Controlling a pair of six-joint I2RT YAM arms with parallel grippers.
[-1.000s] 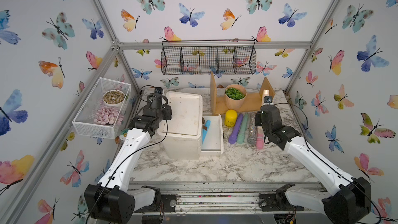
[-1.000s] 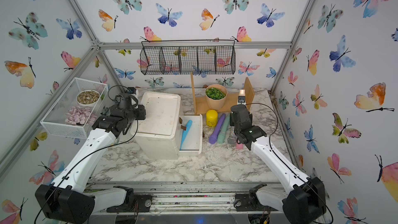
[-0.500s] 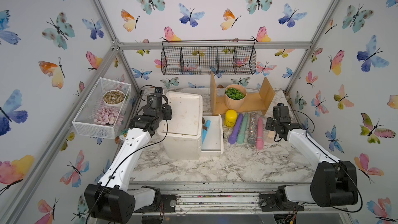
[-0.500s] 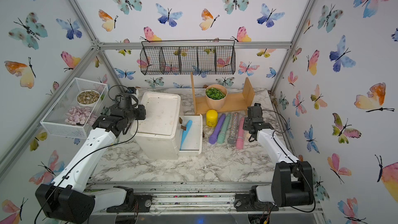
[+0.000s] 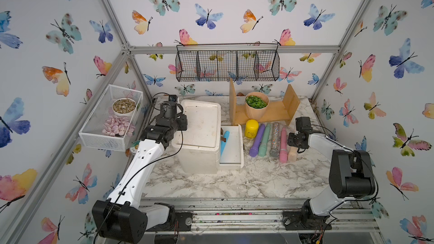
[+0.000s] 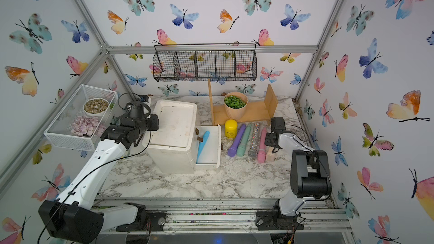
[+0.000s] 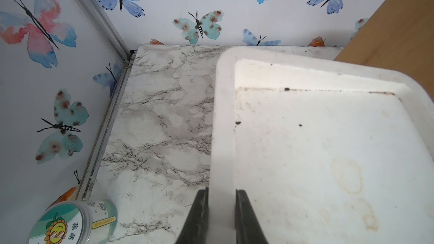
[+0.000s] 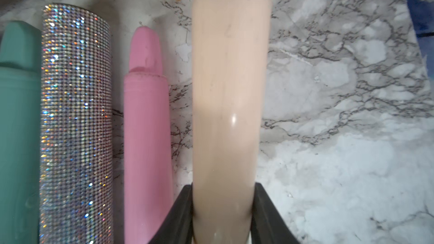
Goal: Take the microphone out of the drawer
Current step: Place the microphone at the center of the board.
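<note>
walls: butterfly wallpaper (image 5: 223, 8) | tabletop (image 5: 258, 179): white marble | frame (image 5: 305, 49): aluminium | back: black wire basket (image 5: 227, 66)

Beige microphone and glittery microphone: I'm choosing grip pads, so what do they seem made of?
Beige microphone: probably smooth plastic, semi-gloss; one small highlight, scuffed end. Glittery microphone: apparently a rhinestone-mesh skin; rows of tiny sparkling facets.

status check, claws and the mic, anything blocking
Left claw shut on white drawer unit rim. Right claw shut on beige microphone, beside pink microphone. Blue microphone lies in open drawer. Nothing blocks the drawer.
</note>
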